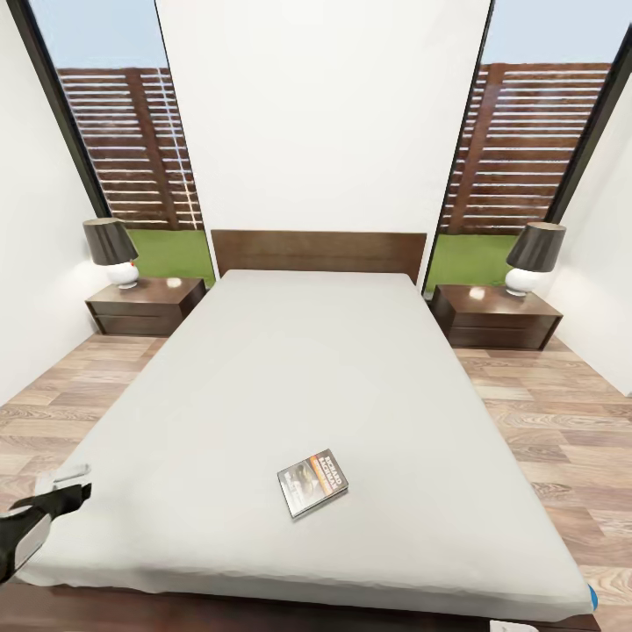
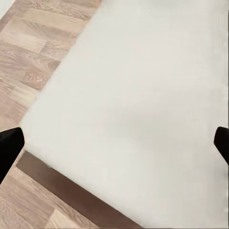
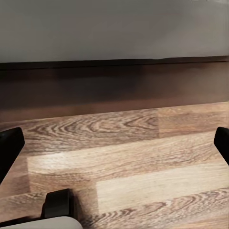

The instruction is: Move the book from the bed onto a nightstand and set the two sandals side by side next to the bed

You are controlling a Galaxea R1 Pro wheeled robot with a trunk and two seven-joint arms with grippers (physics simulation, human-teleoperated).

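The book (image 1: 312,482) lies on the bed (image 1: 263,369); the left gripper (image 2: 114,143), jaws apart and empty, must reach toward it next.

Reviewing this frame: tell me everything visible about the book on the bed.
The book is a small, thin paperback with a dark cover bearing a picture and orange and white title lettering, too small to read surely. It lies flat and closed, cover up, turned at an angle to the bed's edges, on the pale grey mattress near the foot end, roughly midway across. Only the mattress touches it. The left gripper is off to its side near the mattress edge, well apart from it.
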